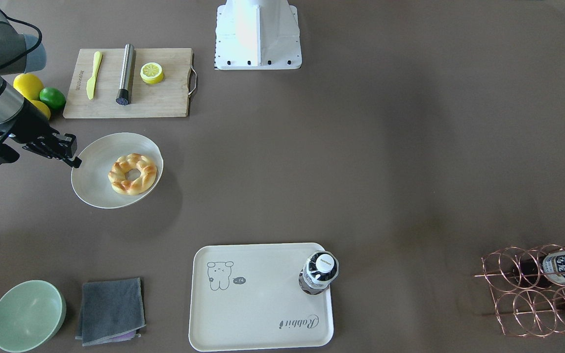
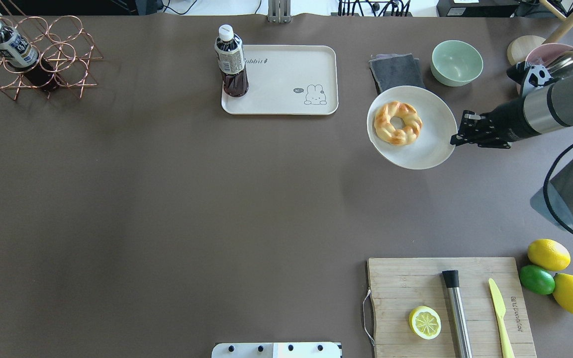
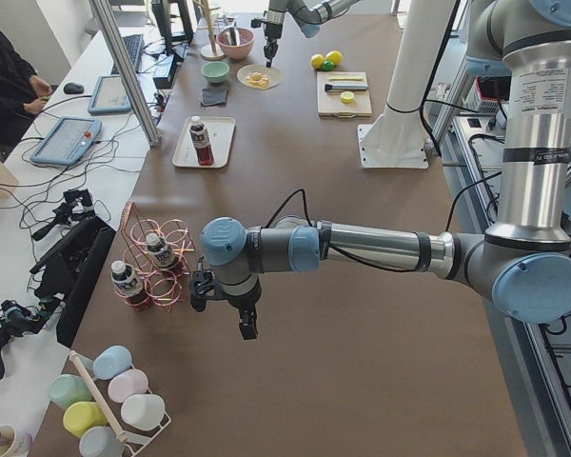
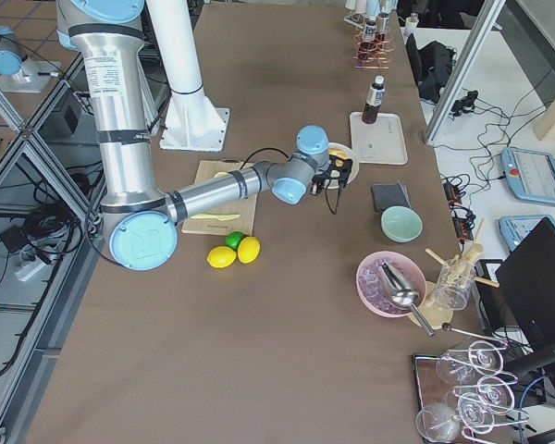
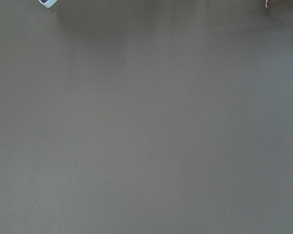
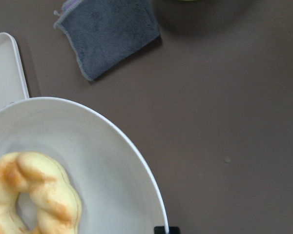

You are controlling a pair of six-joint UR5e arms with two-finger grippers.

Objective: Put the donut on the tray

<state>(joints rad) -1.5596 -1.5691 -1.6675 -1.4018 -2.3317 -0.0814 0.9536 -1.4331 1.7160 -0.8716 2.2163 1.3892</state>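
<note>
One donut (image 2: 397,123), and it's not on the table. It lies flat in the plate (image 2: 430,149), off-centre toward the tray-side rim. The plate is over the robot's-right half of the table, nearer the far edge than the near one. Its offset shadow in the front view says it's lifted. The tray (image 2: 286,94) sits mid far edge, close to the plate. A bottle (image 2: 231,62) stands in one corner of it; the rest is bare.

Handling, my read: the donut looks light and soft and probably squashes under a hard pinch. Nothing pins it, so it'll slide if you tilt the plate. If you grab it direct, take one side of the ring, one finger through the hole and one outside, and close gently. Otherwise tip the plate low over the tray's bare end and keep clear of the bottle.

Right gripper (image 2: 458,135): fingers clamped on the plate's rim, on the side away from the donut. It touches only the plate.

Left gripper (image 3: 246,324): seen only in the side view, over bare table near the wire rack (image 3: 157,257). Can't tell whether its fingers are apart or together.
</note>
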